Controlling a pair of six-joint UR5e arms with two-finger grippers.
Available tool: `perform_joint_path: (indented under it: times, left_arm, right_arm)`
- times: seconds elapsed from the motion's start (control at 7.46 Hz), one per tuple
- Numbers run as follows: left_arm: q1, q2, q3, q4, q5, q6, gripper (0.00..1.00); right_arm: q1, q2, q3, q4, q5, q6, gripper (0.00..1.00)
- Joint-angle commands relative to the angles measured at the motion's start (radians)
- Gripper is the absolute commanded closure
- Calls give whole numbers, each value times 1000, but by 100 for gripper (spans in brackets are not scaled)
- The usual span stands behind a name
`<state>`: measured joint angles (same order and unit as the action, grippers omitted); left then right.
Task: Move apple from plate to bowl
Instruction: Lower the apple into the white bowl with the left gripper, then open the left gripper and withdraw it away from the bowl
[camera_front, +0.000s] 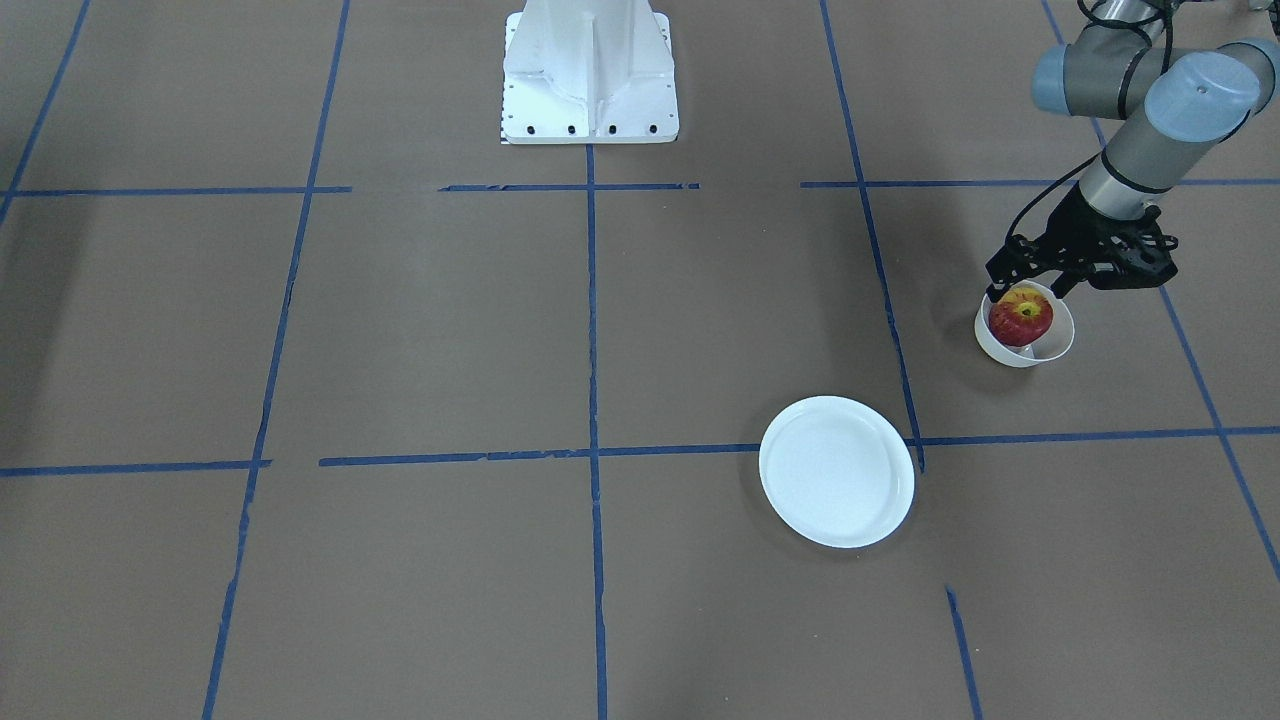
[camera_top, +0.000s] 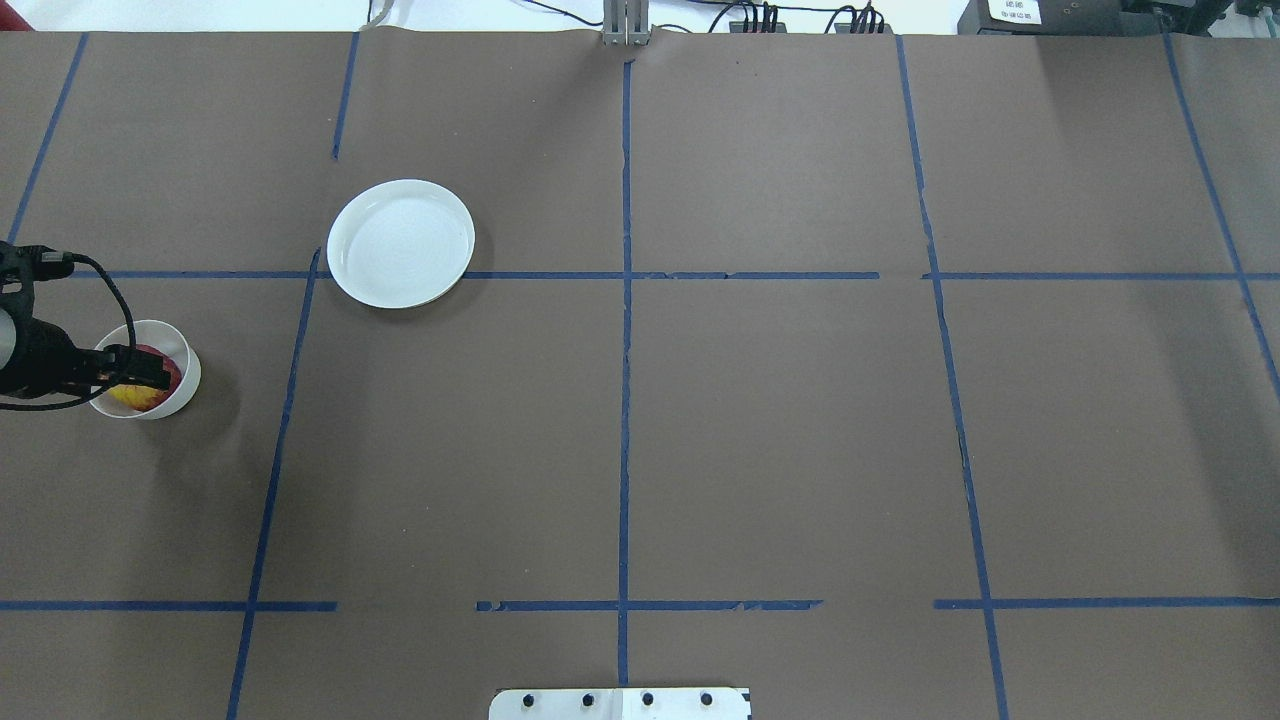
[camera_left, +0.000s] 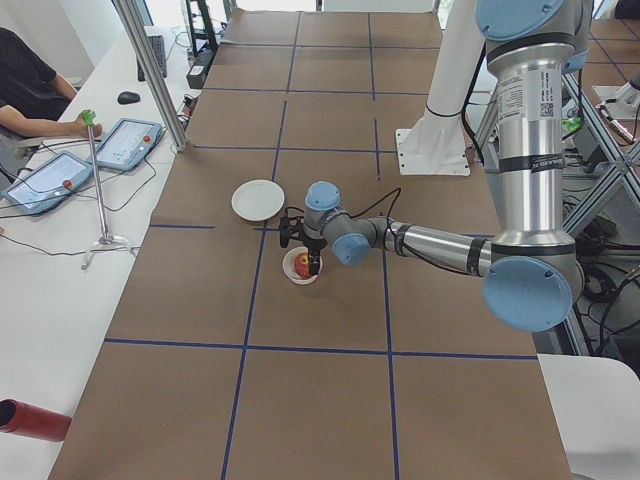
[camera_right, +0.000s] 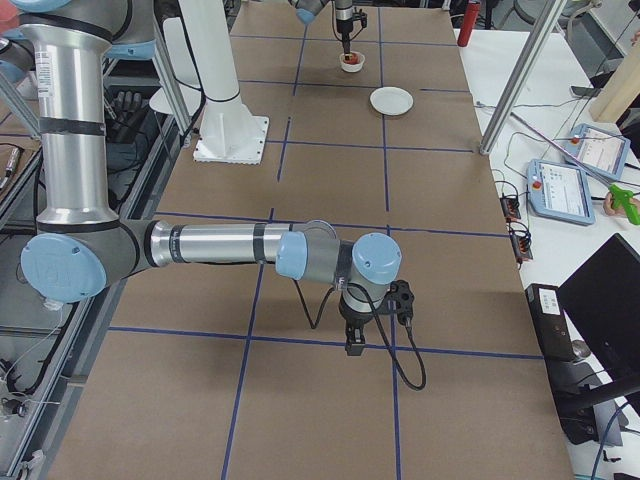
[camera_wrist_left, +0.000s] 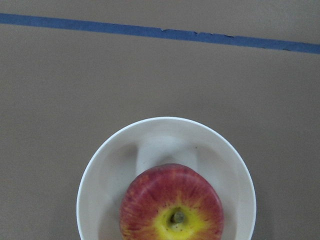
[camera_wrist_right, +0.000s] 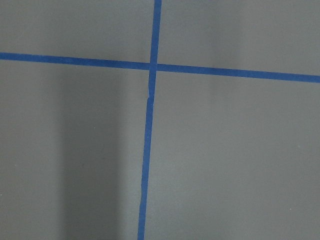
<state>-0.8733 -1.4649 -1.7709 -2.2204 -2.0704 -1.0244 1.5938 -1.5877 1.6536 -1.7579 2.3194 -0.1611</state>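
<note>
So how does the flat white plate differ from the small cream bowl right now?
The flat round white plate is wide and shallow; the small deep cream bowl is narrower, with taller walls. The plate is empty, while the bowl holds the small red and yellow apple. The plate lies nearer the middle, the bowl farther out on the robot's left. Both are round, pale and upright.

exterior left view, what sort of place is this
Probably a robotics lab workcell: a brown table gridded with blue tape, the industrial left arm mounted beside it, and teach pendants on the operator's side desk.
</note>
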Motion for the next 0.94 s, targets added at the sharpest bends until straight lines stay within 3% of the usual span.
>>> perform_joint_path:
  times: [0.0, 0.13, 0.27, 0.8]
  left_arm:
    - [-13, 14, -83, 20, -34, 6, 0]
    - [-59, 8, -97, 40, -116, 59, 0]
    - [-179, 9, -114, 42, -128, 210, 0]
    - [-363, -12, -102, 220, -126, 669, 0]
  right_arm:
    - [0, 0, 0, 0, 0, 0, 0]
    - [0, 0, 0, 0, 0, 0, 0]
    - [0, 0, 0, 0, 0, 0, 0]
    - [0, 0, 0, 0, 0, 0, 0]
